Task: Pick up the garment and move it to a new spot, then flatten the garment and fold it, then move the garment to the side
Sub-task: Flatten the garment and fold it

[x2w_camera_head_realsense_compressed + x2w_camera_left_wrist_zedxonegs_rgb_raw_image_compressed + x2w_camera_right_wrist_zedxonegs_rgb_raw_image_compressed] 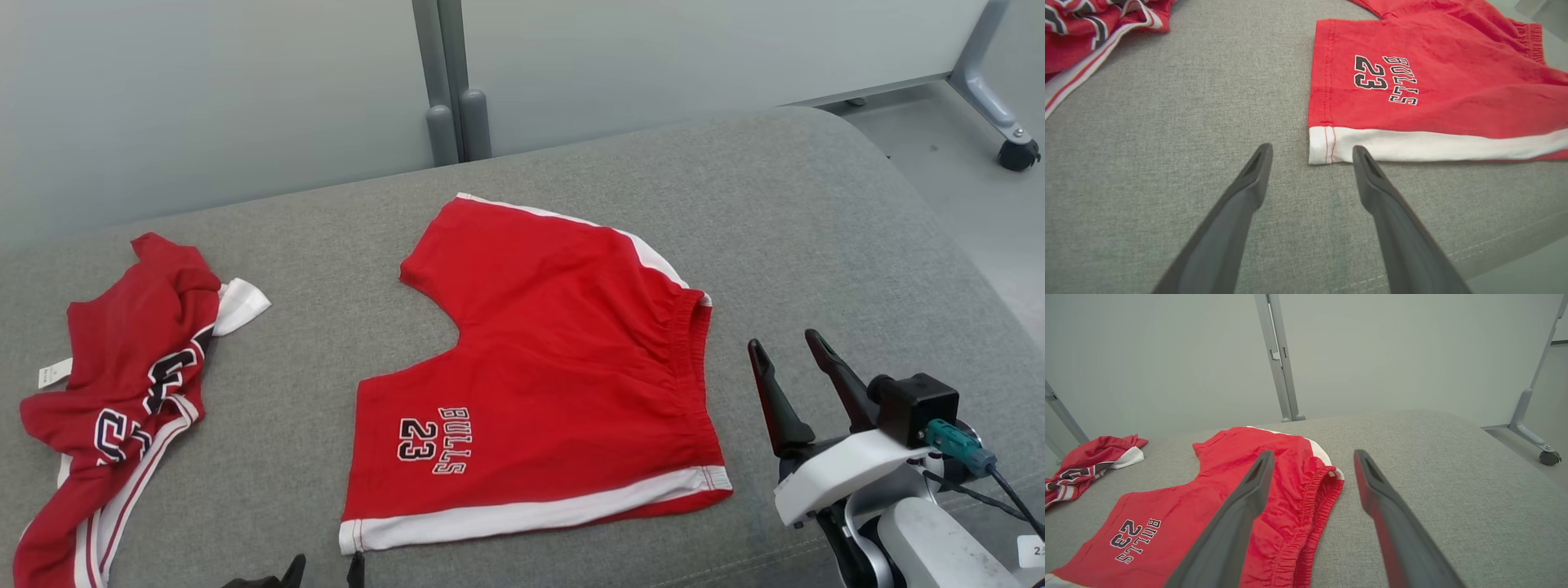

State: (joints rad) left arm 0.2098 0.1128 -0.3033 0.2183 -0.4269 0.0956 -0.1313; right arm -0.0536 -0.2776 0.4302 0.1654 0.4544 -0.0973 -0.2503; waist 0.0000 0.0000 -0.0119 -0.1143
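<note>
Red shorts [555, 359] with white side stripes and "BULLS 23" lettering lie spread flat on the grey cushion, waistband to the right. In the left wrist view the shorts [1433, 81] have their white hem corner just beyond my left gripper [1312, 157], which is open and empty; only its fingertips [294, 565] peek in at the head view's bottom edge. My right gripper [790, 343] stands open and empty just right of the waistband, above the cushion. The right wrist view shows the shorts [1216, 490] and their elastic waistband behind my right gripper [1312, 457].
A crumpled red jersey [122, 392] with white trim and black lettering lies at the cushion's left; it also appears as the jersey [1090, 32] and the jersey [1090, 461]. The grey cushion [816, 229] drops off at right toward the floor, where a wheeled frame leg [1016, 151] stands.
</note>
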